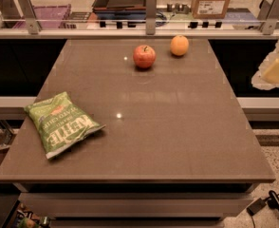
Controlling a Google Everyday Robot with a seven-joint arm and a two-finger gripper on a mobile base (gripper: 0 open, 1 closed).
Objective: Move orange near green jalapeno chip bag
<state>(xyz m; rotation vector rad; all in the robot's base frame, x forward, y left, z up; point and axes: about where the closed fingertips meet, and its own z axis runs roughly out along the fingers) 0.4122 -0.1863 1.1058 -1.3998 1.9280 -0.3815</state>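
While the orange (pixel 179 45) is sitting untouched at the far edge of the desk (pixel 177 127), right of centre, the task is standing at its first step: the approach, with no grasp made yet.

Camera view: the apple (pixel 144 56) is lying just beside the orange, to its left and slightly nearer the camera. The two are apart, not touching. The chip bag (pixel 61 122) is lying flat near the desk's near-left corner, lettering upward, well apart from both fruits.

The pincer (pixel 276 69) is hanging off the desk's right side, at the frame's right border and partly cut off by it, well apart from the orange. It is not holding the orange. Whether it is wide or narrow: cannot tell.

Judgement: the next move is calling for a reach leftward toward the far edge, coming down over the orange while keeping clear of the apple beside it. After that, the carry is looking like a long diagonal across the desk, ending just right of the bag.
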